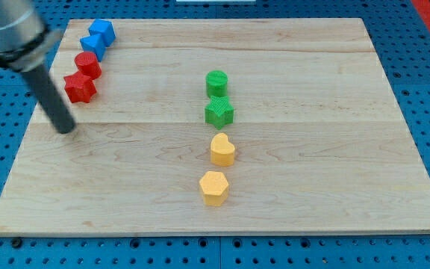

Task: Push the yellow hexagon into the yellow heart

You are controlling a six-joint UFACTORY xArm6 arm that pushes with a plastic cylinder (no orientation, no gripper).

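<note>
desk (312, 82): pale wood board. yellow hexagon (213, 187): lower centre, flat face up, no clear long axis, one flat side toward the view's bottom. yellow heart (222, 149): just above the hexagon, apart from it. green star (219, 111) and green cylinder (216, 82): above the heart. my tip (67, 128): far left, below the red star (80, 87), well apart from the hexagon. claw: none, bare rod only.

Dark straight rod (51, 97) under blurred grey housing (6, 30).
</note>
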